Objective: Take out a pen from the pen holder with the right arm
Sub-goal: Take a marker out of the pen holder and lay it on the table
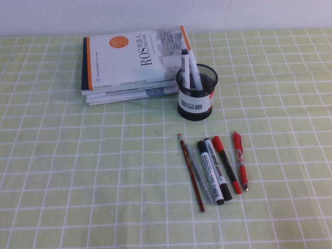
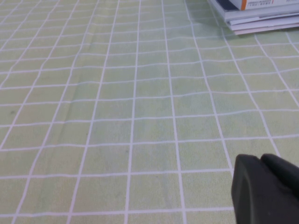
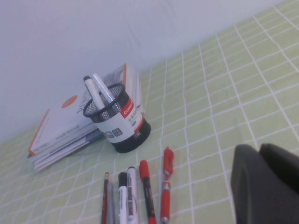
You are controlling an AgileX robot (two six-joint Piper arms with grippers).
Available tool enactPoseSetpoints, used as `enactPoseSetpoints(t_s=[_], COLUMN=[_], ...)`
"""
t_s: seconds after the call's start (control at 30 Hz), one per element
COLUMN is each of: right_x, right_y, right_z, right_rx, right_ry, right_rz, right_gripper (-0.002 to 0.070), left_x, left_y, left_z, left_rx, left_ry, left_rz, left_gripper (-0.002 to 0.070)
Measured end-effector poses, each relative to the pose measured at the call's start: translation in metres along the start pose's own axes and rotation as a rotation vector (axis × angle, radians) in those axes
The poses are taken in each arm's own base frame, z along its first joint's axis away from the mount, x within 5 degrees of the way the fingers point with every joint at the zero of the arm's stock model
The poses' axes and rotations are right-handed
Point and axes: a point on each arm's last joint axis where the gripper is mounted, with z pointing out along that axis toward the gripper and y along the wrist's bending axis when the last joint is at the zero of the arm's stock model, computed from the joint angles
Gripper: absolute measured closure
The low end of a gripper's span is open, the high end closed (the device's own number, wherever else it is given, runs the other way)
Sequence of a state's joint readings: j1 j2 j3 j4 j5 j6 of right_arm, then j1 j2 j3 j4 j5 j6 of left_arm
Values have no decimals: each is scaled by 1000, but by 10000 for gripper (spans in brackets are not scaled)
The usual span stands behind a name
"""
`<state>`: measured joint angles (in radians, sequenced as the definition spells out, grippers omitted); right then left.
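A black mesh pen holder (image 1: 196,98) (image 3: 117,125) with a white label stands on the green checked cloth, in front of the books. Two white pens (image 1: 189,70) (image 3: 98,91) lean out of its top. My right gripper (image 3: 258,148) is shut and empty, hanging over the cloth well short of the holder and to the right of the loose pens. My left gripper (image 2: 259,158) is also shut and holds nothing, over bare cloth. Neither arm shows in the high view.
A stack of books (image 1: 129,59) (image 2: 261,14) lies behind the holder to the left. In front of the holder lie a pencil (image 1: 191,172), a grey pen (image 1: 199,174), two black markers (image 1: 212,168), a red marker (image 1: 226,163) and a red pen (image 1: 239,160) (image 3: 165,186).
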<state>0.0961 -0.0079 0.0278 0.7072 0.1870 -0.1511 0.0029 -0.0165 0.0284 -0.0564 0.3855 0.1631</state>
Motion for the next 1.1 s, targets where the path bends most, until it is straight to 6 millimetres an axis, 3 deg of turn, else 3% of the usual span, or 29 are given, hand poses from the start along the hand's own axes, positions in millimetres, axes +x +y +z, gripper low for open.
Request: enactPoseSetpoints(t_s=[0.4,0.63,0.83,1.1], right_x=[-7,-44,-70,-85], right_y=[4,36,54,57], right_z=[-1,10,46,106], right_rx=[-24,-39,-7,18], right_ry=[-33,121,334,504], right_rz=[107,90,-28,-149], right_gripper=[689,689,688,689], left_x=[0,0,0,0], left_y=[0,0,0,0], left_z=[0,0,0,0], left_rx=[0,0,0,0], left_ry=[0,0,0,0], left_rz=[0,0,0,0], left_gripper=[681,681,681,681])
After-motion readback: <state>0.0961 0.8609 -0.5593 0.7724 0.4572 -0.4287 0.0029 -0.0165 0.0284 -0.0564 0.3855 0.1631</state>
